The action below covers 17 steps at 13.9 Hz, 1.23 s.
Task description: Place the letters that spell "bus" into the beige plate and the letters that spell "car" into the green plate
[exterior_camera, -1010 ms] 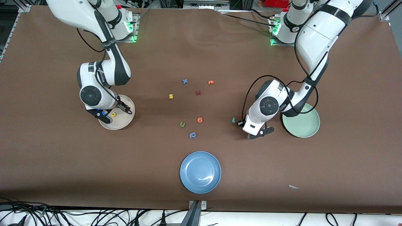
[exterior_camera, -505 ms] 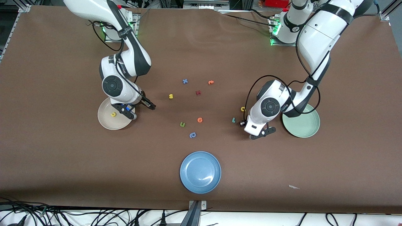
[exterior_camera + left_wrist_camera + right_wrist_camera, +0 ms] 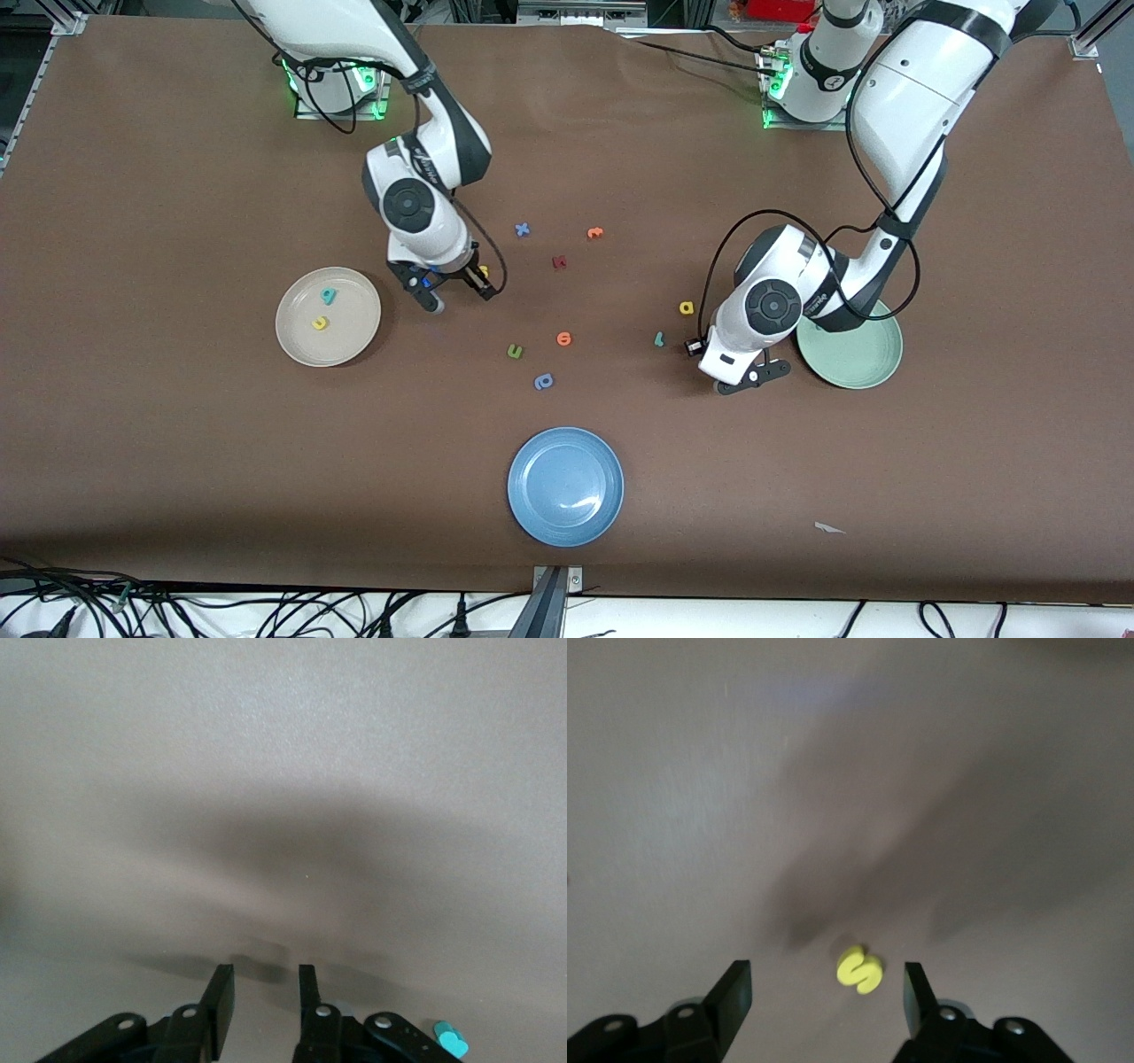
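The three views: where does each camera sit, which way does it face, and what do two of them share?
Front view: high across the table, facing the robots' bases; both arms show.
Left wrist view: on the left arm's wrist, looking down at the table past the open left gripper; a teal letter lies beside it.
Right wrist view: on the right arm's wrist, looking down at the s between the open right gripper's fingers.
Shared: the front and right wrist views both show the s.
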Available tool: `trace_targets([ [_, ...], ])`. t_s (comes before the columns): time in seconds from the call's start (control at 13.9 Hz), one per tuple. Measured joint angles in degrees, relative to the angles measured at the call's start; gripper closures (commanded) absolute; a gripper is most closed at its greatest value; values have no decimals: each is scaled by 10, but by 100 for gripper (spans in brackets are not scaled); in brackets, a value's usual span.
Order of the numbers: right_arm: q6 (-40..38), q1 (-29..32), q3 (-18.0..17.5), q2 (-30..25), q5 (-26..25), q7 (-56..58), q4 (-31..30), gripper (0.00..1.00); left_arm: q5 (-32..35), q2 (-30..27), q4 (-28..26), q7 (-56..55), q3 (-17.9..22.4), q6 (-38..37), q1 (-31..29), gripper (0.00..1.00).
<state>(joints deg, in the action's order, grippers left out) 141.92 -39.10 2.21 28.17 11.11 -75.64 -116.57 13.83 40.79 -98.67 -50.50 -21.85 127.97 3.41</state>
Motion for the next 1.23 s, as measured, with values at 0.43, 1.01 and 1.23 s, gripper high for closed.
trace_targets([
  [0.43,17,-16,5,19,0,-13,-4,35,0,-1,-15,-16,-17,-2,4,59],
  [1.01,20,-16,10,17,0,-13,-10,61,-6,-23,-68,-54,-40,0,-4,55],
  [1.23,21,-17,10,16,0,-12,-10,76,-26,-24,-85,-64,-55,33,-14,55],
])
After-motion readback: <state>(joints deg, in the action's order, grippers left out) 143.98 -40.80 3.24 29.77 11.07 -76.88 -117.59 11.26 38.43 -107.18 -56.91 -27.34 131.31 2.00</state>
